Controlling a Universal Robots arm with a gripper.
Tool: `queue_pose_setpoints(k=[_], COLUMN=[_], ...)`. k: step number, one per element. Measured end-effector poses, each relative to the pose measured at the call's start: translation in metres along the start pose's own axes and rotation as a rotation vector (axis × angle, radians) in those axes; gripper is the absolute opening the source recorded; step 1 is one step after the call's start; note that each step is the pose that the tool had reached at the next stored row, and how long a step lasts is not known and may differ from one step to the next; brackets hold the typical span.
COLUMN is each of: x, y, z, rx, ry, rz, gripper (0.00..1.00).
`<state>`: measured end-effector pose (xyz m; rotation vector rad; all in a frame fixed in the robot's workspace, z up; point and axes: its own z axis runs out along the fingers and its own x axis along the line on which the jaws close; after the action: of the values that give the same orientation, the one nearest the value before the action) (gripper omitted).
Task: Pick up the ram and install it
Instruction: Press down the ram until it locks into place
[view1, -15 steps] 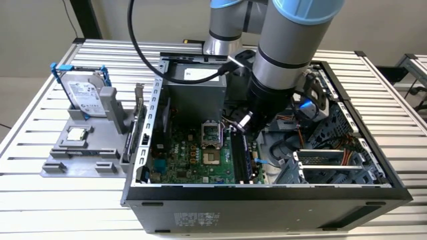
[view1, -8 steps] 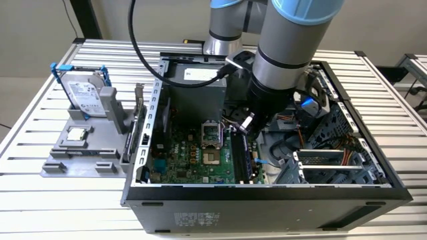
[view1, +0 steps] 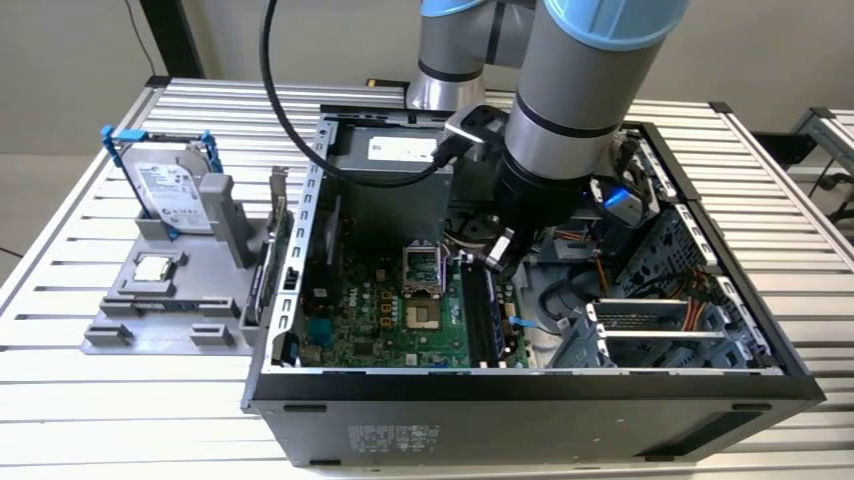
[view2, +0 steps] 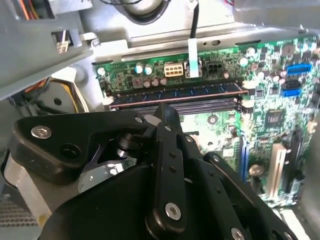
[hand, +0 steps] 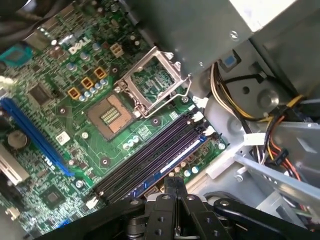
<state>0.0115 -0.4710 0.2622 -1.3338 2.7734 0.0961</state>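
Hovering just above the memory slots (hand: 150, 155), my hand (hand: 174, 182) has its two fingers drawn together with nothing between them, as far as both wrist views let me judge. The ram (view2: 175, 93) is not in my grip: it appears to lie lengthwise in one of the long slots along the motherboard's (hand: 75, 125) edge, on the side of the case (view1: 534, 385) where the cables bunch, and I sit over it, toward its far end.

I take it for a light, stiff thing and a fragile one: a thin board that will not flex kindly, with chips on its faces and contacts along the lower edge. I reckon it is best held by the bare top edge or the short ends, squarely, so it stays upright. Any push ought to go straight down and evenly, since a tilted load could strain the slot. Whether the end latches have closed, I cannot tell.
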Motion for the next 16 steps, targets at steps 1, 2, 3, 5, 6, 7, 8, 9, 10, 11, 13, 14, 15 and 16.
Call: queue_pose_setpoints(k=[1, 2, 3, 5, 6, 7, 8, 9, 10, 11, 13, 14, 15, 16], x=[0.0000, 0.0000, 0.0000, 0.0000, -0.0001, -0.0001, 0.0000, 0.0000, 0.0000, 0.0000, 0.0000, 0.0000, 0.0000, 0.0000], y=[0.0000, 0.0000, 0.0000, 0.0000, 0.0000, -0.0001, 0.0000, 0.0000, 0.0000, 0.0000, 0.0000, 0.0000, 0.0000, 0.0000], z=[0.0000, 0.0000, 0.0000, 0.0000, 0.0000, 0.0000, 0.0000, 0.0000, 0.0000, 0.0000, 0.0000, 0.0000, 0.0000, 0.0000], rx=[-0.0006, -0.0013, -0.0020, -0.0025, -0.0020, -0.0013, -0.0002, 0.0011, 0.0024, 0.0039, 0.0062, 0.0063, 0.0058, 0.0047], ry=[-0.0001, -0.0003, -0.0005, -0.0014, -0.0022, -0.0034, -0.0047, -0.0062, -0.0077, -0.0093, -0.0120, -0.0128, -0.0132, -0.0133], rz=[-0.017, -0.036, -0.055, -0.090, -0.107, -0.123, -0.139, -0.155, -0.170, -0.186, -0.216, -0.231, -0.250, -0.267], gripper=[0.00, 0.00, 0.00, 0.00, 0.00, 0.00, 0.00, 0.00, 0.00, 0.00, 0.00, 0.00, 0.00, 0.00])
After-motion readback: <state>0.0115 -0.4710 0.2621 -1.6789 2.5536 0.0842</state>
